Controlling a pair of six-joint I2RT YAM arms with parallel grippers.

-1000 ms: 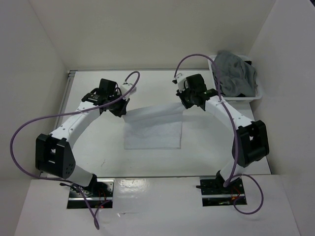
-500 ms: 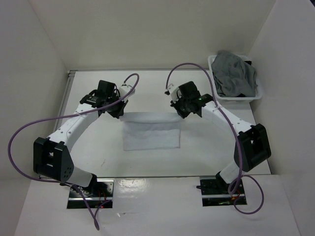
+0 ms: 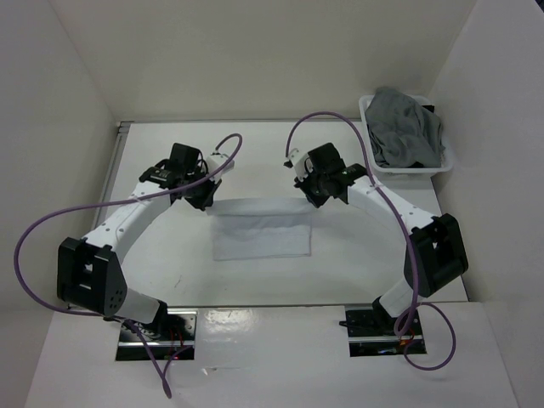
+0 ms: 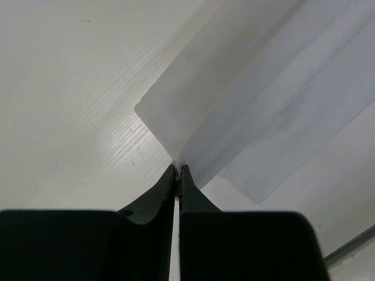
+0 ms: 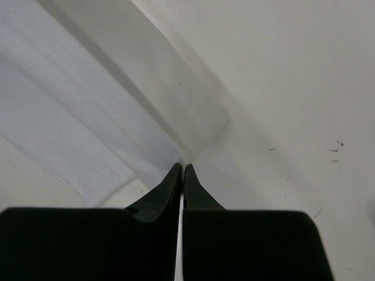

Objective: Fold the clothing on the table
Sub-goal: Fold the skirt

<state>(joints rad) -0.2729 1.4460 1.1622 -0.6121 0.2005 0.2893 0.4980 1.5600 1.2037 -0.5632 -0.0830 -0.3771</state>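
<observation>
White cloth lies in the middle of the surface, between my two arms. Its far edge is raised and drawn taut in a band from one pincer to the other. My left pincer is closed right down on the left corner of that edge. Through its wrist camera I see the dark fingertips pressed together, with the fabric coming out from between them, doubled over on itself. My right pincer is likewise clamped tight on the right corner, and its own camera shows the tips meeting on a fold of the cloth, with a stitched hem running away to the left. The near part of the cloth rests flat on the surface. At the far right corner stands a white plastic basket holding a crumpled grey garment, well apart from the cloth. Purple cables loop out from both arms.
</observation>
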